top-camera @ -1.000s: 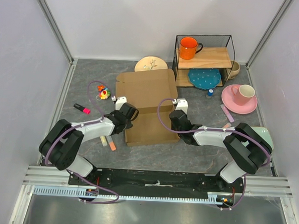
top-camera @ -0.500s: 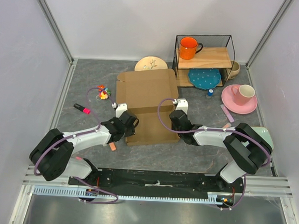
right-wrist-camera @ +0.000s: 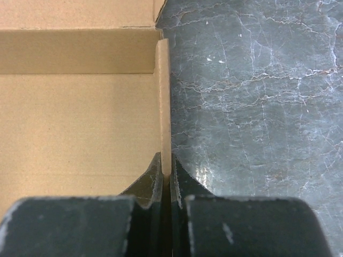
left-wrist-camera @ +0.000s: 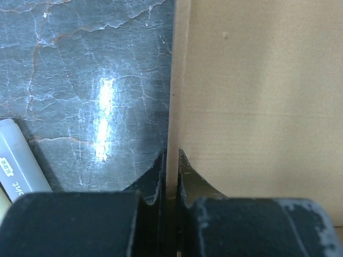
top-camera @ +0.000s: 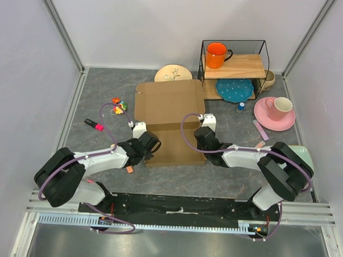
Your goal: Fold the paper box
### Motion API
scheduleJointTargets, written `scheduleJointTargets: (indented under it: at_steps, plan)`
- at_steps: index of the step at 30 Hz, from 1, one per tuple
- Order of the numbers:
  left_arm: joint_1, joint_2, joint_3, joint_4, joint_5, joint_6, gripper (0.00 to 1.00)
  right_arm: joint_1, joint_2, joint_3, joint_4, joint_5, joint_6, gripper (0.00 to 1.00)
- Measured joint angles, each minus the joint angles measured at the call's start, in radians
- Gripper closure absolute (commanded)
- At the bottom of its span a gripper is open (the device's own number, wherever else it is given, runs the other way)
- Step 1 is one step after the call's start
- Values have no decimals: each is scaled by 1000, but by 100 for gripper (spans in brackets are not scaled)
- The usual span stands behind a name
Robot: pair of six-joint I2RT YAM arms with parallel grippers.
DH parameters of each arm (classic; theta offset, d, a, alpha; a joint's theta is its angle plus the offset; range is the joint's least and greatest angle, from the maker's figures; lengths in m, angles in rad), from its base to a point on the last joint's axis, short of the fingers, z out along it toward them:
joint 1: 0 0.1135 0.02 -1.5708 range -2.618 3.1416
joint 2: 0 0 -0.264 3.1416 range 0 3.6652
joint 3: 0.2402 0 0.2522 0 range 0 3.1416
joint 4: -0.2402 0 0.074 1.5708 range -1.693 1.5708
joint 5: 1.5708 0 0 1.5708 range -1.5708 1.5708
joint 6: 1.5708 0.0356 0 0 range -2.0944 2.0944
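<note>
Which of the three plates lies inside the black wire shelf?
The teal dotted plate. The cream plate lies behind the paper box, and the pink plate bears a cup.

The paper box [top-camera: 168,105] lay flat at the middle of the table [top-camera: 99,91]. At its left edge, toward the near end, sat the left gripper [left-wrist-camera: 170,163], with that edge between its fingers. At its right edge sat the right gripper [right-wrist-camera: 166,166], with a raised side flap between its fingers. Just behind the box lay a plate [top-camera: 173,73]. Behind and right of the box stood a shelf [top-camera: 248,67], with a mug [top-camera: 216,55] on its upper board and another plate [top-camera: 234,89] on the lower. Well right of the box, a cup [top-camera: 282,105] stood on a saucer [top-camera: 268,119]. Left of the box lay a small toy [top-camera: 119,107] and, farther left, a marker [top-camera: 93,124]
</note>
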Motion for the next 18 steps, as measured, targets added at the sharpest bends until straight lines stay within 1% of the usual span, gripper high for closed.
scheduleJointTargets:
  at_steps: [1, 4, 7, 11, 15, 18]
  plan:
    - [-2, 2, 0, 0, -3, 0, 98, 2, -4, 1, -11, 3, 5, 69]
    - [-10, 6, 2, 0, -16, 0, 98, 4, -16, 12, -64, 15, 19, 51]
    - [-12, 15, 9, -5, -34, -1, 98, 4, -44, 32, -130, 35, 20, 46]
    - [-13, 23, 15, -8, -39, -1, 98, 0, -58, 102, -184, 57, 8, 46]
    - [-15, 27, 18, -9, -45, -1, 98, -20, -34, 171, -192, 66, -12, 49]
    - [-16, 27, 18, -9, -48, -1, 98, -34, 29, 205, -192, 66, -29, 52]
